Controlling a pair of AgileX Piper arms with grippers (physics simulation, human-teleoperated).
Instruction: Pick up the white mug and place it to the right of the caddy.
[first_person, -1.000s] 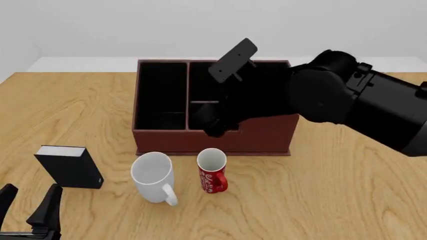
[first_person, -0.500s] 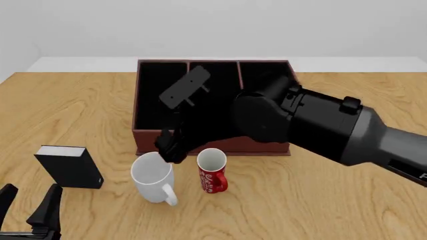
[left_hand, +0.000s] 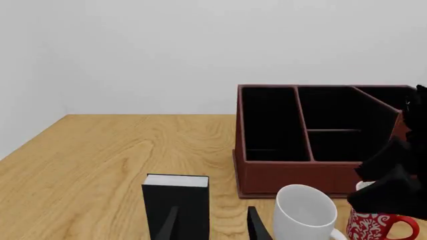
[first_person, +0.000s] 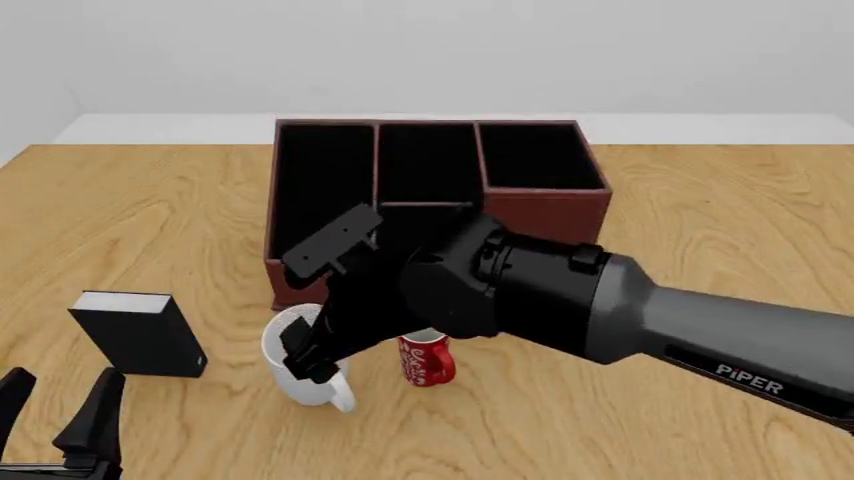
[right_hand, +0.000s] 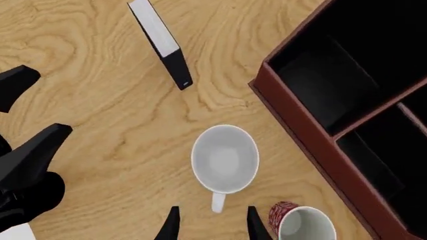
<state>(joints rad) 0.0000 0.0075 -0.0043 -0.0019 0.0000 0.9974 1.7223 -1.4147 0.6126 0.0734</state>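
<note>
Right gripper (right_hand: 209, 223) above mug (right_hand: 225, 159), fingers apart over its handle, caddy (first_person: 434, 215) behind, left gripper (left_hand: 213, 226) open, low

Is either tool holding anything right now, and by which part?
Nothing is held. The right tool is open above the white mug, fingers either side of its handle, not closed. The left tool is open, empty.

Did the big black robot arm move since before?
Yes. The right gripper swung from above the caddy forward-left, and now sits over the white mug.
</note>
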